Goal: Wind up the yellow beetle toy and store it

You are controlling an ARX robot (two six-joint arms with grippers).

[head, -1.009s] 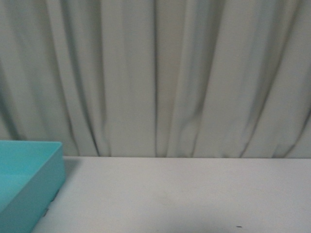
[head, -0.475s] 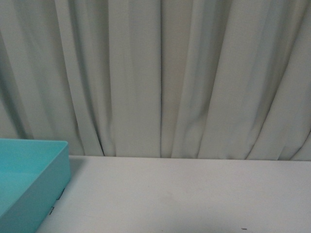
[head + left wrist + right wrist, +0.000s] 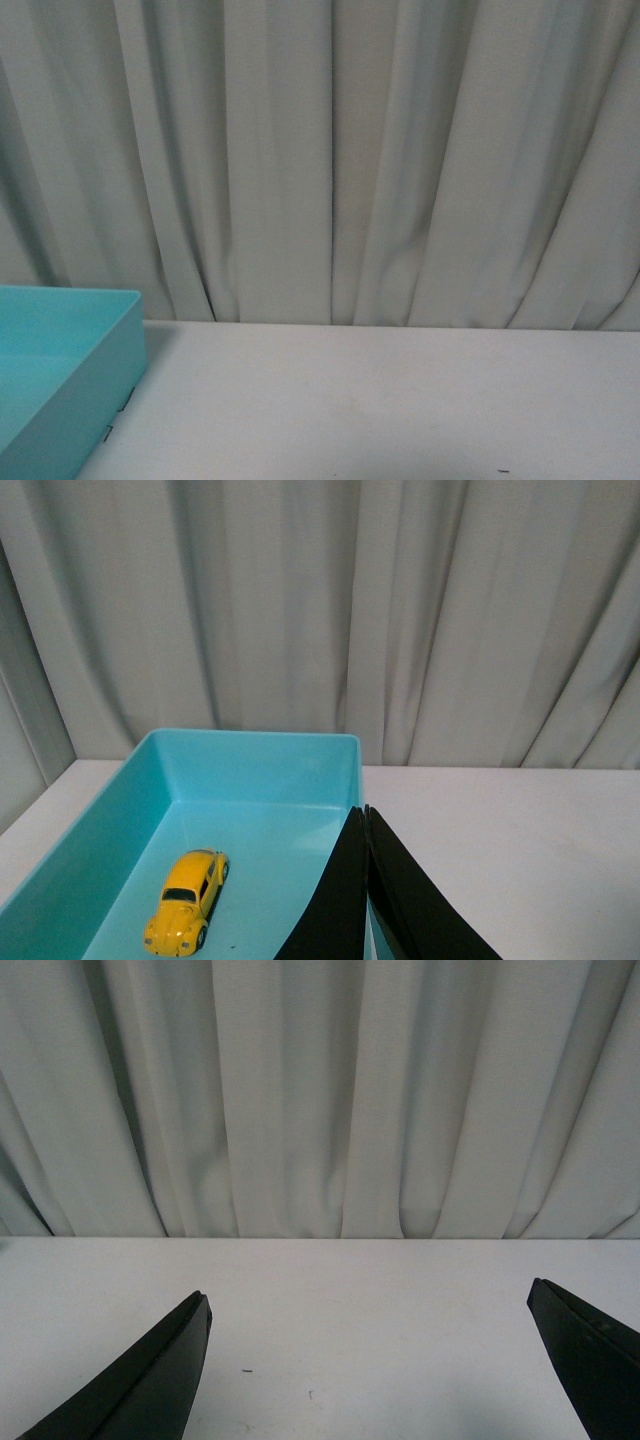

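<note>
**A:** Where's the beetle right now?

**B:** In the teal bin, sitting on its floor toward the near left side, on its wheels, nose pointing at the camera in the left wrist view. Nothing is touching it.

**A:** And the left gripper?

**B:** Its two black fingers meet at the tips, pressed together with nothing between them, above the bin's right wall.

**A:** The right gripper?

**B:** Spread wide. One finger on each side of its wrist view, bare white counter between them, nothing held.

**A:** Front view?

**B:** No arms there. Just a corner of the bin at the left edge, the counter, and a pale pleated curtain behind.
</note>
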